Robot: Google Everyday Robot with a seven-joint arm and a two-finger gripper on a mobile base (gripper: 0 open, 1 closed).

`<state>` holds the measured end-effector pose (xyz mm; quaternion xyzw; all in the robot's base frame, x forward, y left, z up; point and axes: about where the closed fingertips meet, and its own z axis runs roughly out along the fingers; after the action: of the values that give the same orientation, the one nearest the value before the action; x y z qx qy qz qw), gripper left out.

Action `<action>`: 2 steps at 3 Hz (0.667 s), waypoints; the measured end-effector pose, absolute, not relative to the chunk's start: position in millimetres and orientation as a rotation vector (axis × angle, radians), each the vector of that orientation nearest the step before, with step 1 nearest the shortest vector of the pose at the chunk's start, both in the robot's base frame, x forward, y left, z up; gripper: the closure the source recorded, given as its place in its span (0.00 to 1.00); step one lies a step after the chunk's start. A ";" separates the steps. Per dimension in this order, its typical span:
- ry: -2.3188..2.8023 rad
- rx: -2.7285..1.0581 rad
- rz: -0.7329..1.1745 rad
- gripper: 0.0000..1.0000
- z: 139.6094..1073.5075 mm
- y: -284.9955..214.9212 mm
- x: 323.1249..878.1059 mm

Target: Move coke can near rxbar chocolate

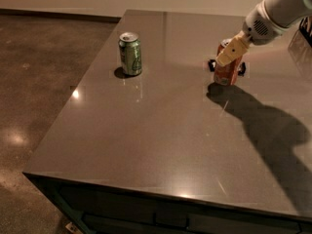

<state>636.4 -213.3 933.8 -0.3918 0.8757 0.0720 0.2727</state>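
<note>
I am gripping the reddish-orange aluminium coke can (227, 72), light, thin-walled and slick, with the claw (231, 53) clamped round its upper side, just in front of the flat black rxbar chocolate (211, 65) on the grey worktop (161, 130).

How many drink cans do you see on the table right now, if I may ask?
2. The green can stands left of centre on the table; the coke can is at the right, in the gripper, in front of the rxbar chocolate. None seems hidden.
</note>
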 end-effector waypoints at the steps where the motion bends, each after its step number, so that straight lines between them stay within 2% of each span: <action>1: 2.357 -1.024 0.202 0.83 925.8 -218.6 644.6; 2: 2.349 -1.012 0.217 0.59 920.8 -222.8 648.3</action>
<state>648.3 -222.8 920.8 -0.3783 0.8775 0.0811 0.2835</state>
